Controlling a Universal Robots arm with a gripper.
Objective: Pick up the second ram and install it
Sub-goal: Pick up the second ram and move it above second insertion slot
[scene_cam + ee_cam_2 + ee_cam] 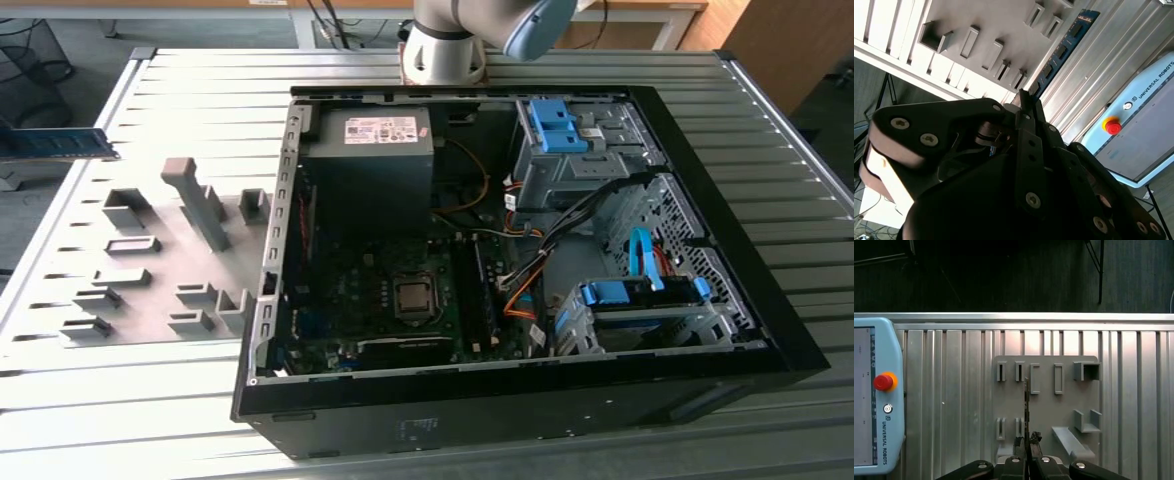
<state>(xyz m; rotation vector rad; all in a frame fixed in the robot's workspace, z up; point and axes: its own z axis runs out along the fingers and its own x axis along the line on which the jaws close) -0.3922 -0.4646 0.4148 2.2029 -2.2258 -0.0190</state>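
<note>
Lettering marks the teach pendant (879, 395) and the power supply's label (382, 130).

I see my hand (1027, 441) closed on the ram (1026, 400), held edge-on over the grey fixture plate (1064, 405) on the ribbed surface (954, 390); a pendant (874, 405) lies nearby.

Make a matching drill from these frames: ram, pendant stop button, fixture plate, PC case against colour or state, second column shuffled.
Column one
1. second ram
2. stop button on the pendant
3. fixture plate
4. computer case

Column two
A. grey, with raised blocks
B. black, side open, motherboard exposed
C. red
D. blue-green, gripped between the fingers

Pairs: 1-D, 2-C, 3-A, 4-B
</note>
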